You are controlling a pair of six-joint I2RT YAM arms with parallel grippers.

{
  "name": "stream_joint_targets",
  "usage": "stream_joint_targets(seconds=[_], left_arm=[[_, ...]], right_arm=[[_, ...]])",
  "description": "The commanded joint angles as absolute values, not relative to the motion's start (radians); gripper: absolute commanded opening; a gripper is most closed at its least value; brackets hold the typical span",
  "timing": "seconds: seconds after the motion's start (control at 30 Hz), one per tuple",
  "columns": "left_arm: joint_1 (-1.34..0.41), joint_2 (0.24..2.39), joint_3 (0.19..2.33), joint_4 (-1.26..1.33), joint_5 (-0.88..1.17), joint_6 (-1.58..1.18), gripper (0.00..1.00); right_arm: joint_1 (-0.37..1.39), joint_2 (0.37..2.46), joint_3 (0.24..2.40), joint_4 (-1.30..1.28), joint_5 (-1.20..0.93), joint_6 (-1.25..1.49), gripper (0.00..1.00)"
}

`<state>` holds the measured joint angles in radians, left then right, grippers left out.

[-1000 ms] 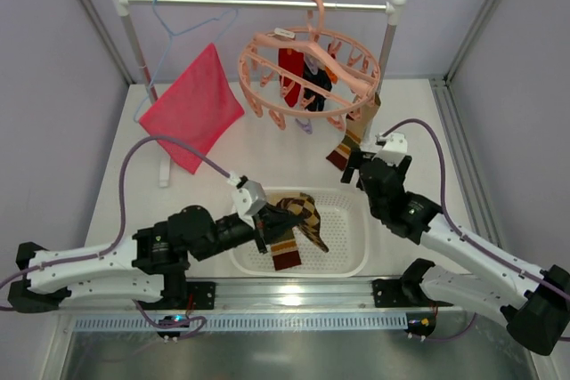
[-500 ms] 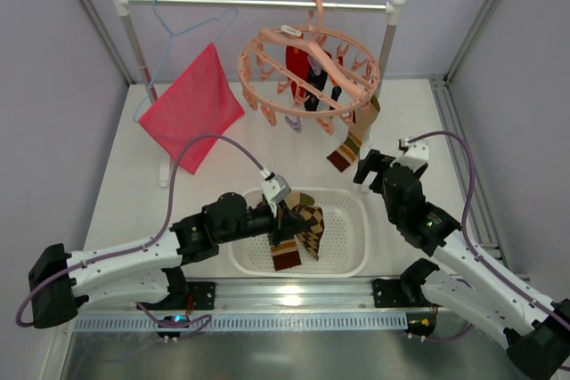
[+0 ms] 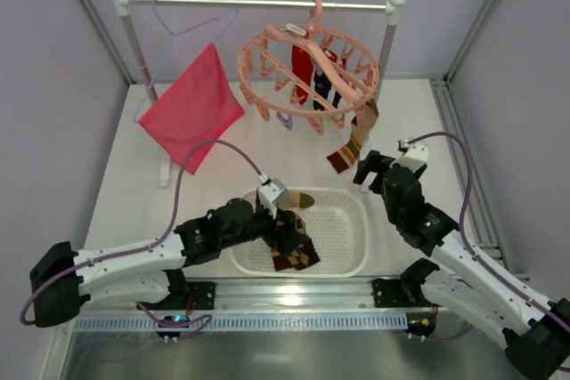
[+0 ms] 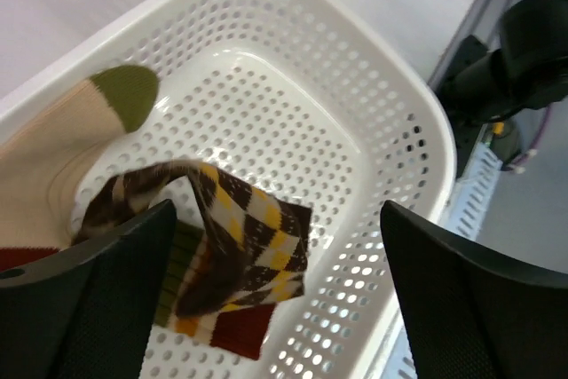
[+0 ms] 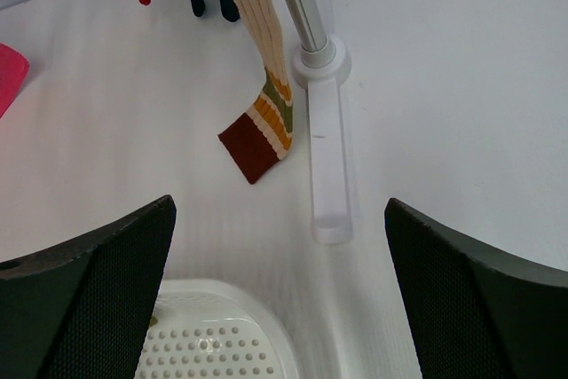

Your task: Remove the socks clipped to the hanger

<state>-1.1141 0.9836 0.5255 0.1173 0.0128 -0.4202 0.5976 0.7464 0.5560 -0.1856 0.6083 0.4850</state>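
The pink ring hanger (image 3: 267, 67) hangs by its hook from the rail. Clipped to it are a red sock (image 3: 301, 67), navy socks (image 3: 326, 88) and a tan striped sock (image 3: 358, 133) whose red cuff (image 5: 252, 153) touches the table. My left gripper (image 3: 287, 220) (image 4: 277, 219) is open over the white basket (image 3: 353, 236). A brown argyle sock (image 4: 253, 237) lies loose between its fingers, on top of a tan sock with a green toe (image 4: 127, 95). My right gripper (image 3: 378, 166) (image 5: 280, 219) is open and holds nothing, near the striped sock's lower end.
A pink-red cloth (image 3: 191, 106) hangs from a light-blue wire hanger (image 3: 178, 28) at the rail's left. The rack's right post (image 5: 300, 6) and its white foot (image 5: 328, 170) stand beside the striped sock. The basket's corner (image 5: 213, 335) lies below my right gripper.
My left gripper carried the argyle sock over the basket and opened, letting it drop in. The right arm drew back to the right a second ago and has held since.
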Motion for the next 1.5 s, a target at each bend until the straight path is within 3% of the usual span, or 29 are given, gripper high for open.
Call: stream_joint_targets(seconds=[0.0,0.33,0.57,0.83,1.1,1.47], left_arm=[[-1.111,0.968,0.555,0.032,-0.138,-0.44,1.0],[-1.111,0.891,0.577,-0.147,-0.486,-0.503,1.0],[-1.111,0.864,0.595,-0.045,-0.595,-0.462,1.0],[-1.111,1.174,0.73,0.286,-0.341,-0.371,1.0],[-1.117,1.538,0.893,0.621,-0.246,-0.307,1.0],[-1.164,1.954,1.147,0.926,-0.432,-0.186,1.0]], right_arm=[[0.589,0.744,0.557,-0.141,0.609,0.495,1.0],[0.577,0.752,0.554,-0.138,0.614,0.488,1.0],[0.509,0.762,0.516,-0.115,0.574,0.486,1.0],[0.326,0.735,0.425,-0.005,0.324,0.506,1.0],[0.206,0.669,0.373,0.051,0.201,0.526,1.0],[0.126,0.574,0.371,0.04,0.091,0.531,1.0]])
